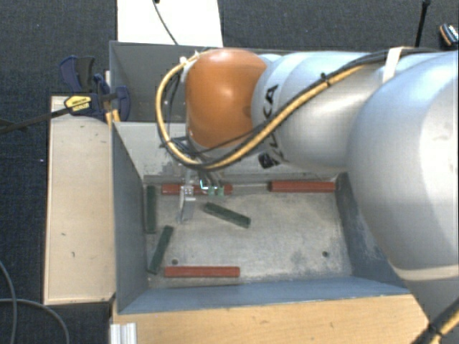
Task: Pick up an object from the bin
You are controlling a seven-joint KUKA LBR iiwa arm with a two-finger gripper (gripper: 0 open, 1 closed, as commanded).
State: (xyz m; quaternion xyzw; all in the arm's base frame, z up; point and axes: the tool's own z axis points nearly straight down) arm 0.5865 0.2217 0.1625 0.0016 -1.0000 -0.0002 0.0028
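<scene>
Camera view, centre-left: gripper (188, 205) hangs low, just left of a dark green flat bar (226, 215). Whether it is open or closed cannot be told. Approach step is judged to be in hand; centring over that bar is called for next.

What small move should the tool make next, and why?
Probably ease the tool down and slightly toward the bin's far wall: it hangs by the red-brown bar lying along that wall, holding nothing I can see; the tilted dark green bar lies close beside it.
</scene>
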